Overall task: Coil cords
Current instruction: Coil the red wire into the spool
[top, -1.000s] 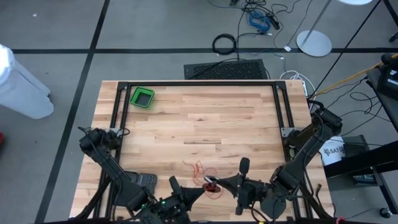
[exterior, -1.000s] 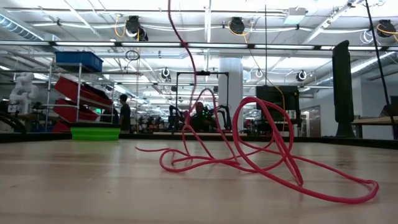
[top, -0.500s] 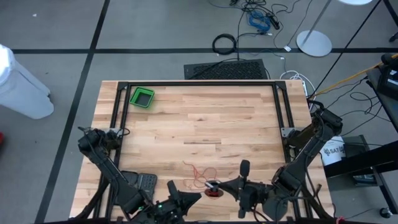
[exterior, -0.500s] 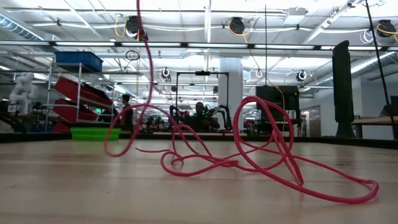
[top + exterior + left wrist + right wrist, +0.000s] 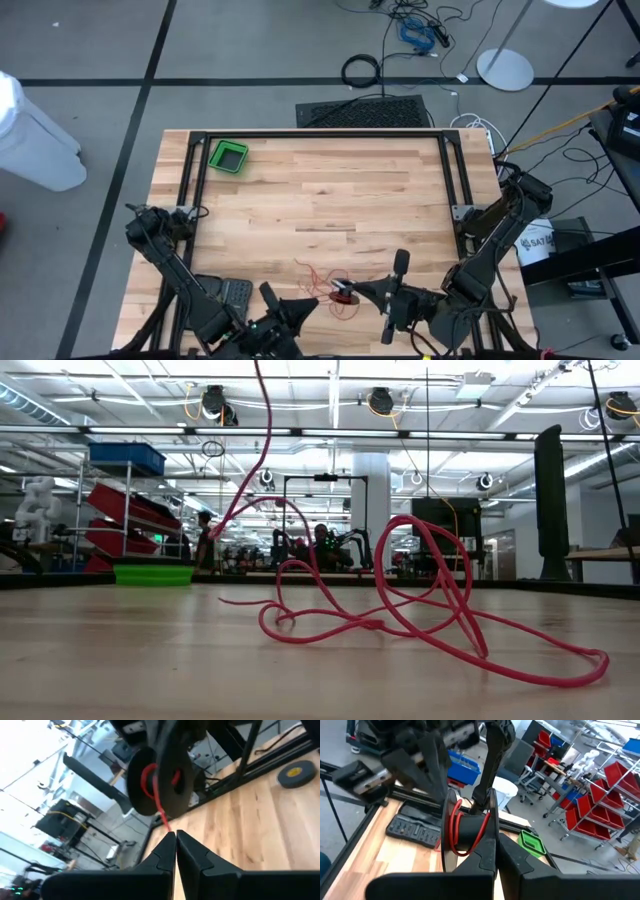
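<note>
**Red cord half wound on a black spool at the bench's near edge**

Both arms meet low in the high view, at the bottom centre of the frame. The right gripper (image 5: 352,292) has its jaws pressed together on a black spool (image 5: 465,831), which carries a few turns of the red cord (image 5: 400,610). The left gripper (image 5: 312,303) sits just beside it, its jaws pinching the cord a little way off the spool; in the left wrist view the strand runs from the fingertips (image 5: 167,842) up to the spool's face.

The rest of the cord lies in loose loops on the bench (image 5: 330,195), at the lower middle of the high view. In the low view one strand rises out of the top of the frame. A green bin (image 5: 228,156) stands at the upper left of the bench, well apart from the cord.
</note>
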